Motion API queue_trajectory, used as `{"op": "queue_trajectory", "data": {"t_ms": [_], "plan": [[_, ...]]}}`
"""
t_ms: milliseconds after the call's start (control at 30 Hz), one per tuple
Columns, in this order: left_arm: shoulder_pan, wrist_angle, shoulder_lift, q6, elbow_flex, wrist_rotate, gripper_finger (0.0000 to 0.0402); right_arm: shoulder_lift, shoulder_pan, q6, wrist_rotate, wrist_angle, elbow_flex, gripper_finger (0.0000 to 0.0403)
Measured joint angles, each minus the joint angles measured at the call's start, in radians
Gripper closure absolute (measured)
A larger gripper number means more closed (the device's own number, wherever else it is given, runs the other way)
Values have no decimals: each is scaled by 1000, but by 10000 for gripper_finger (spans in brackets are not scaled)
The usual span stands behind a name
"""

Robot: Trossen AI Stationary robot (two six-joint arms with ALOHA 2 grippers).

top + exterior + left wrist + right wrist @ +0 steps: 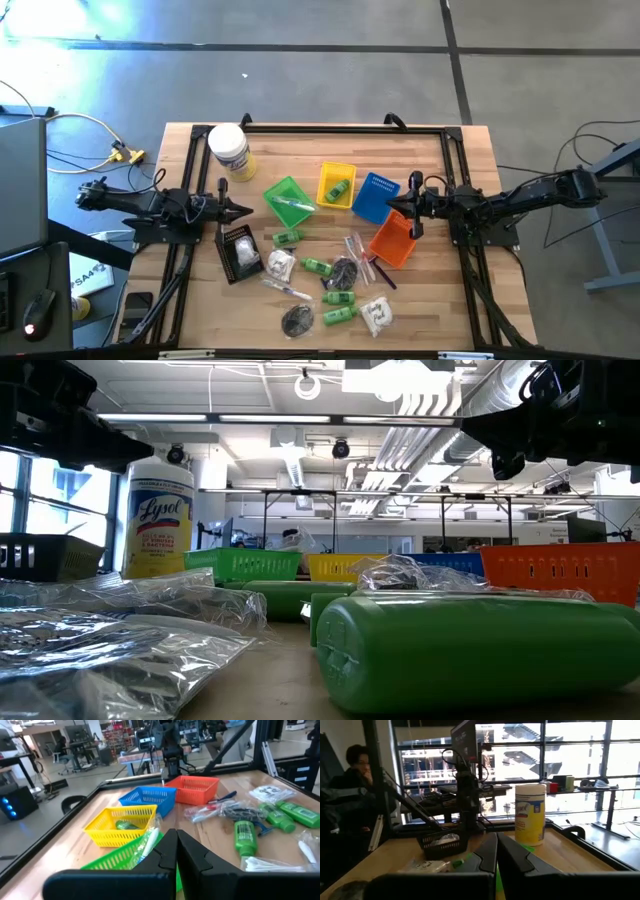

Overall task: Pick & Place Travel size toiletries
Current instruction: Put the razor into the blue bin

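Observation:
The travel size toiletries lie loose on the near middle of the table. They include small green bottles point(318, 266) point(244, 836), white sachets point(376, 315), black round pouches point(296, 319), clear-wrapped sticks point(287, 290) and a dark razor point(378, 270). One green bottle point(337, 189) lies in the yellow basket point(345, 170). A wrapped stick point(290, 203) lies in the green basket point(278, 188), and a white sachet point(245, 247) in the black basket point(232, 266). My left gripper point(250, 211) point(176, 845) is shut and held level above the table's left side. My right gripper point(392, 203) point(496, 850) is shut by the blue basket point(375, 196).
A big white jar with a yellow label point(229, 150) stands at the far left. The orange basket point(393, 240) sits below my right gripper. A black frame point(340, 129) runs along the table's edges. Beyond the table, the right wrist view shows a person point(350, 795).

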Motion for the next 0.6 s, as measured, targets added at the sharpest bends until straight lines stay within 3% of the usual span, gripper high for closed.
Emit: {"op": "queue_trajectory", "data": {"t_ms": [333,600], "plan": [[0,-9,21,-82,-2,16,401,0,0,3,6,-20,0,400],[-1,0,22,-71,-3,-20,401,0,12,113,-22,-92,30,400]]}}
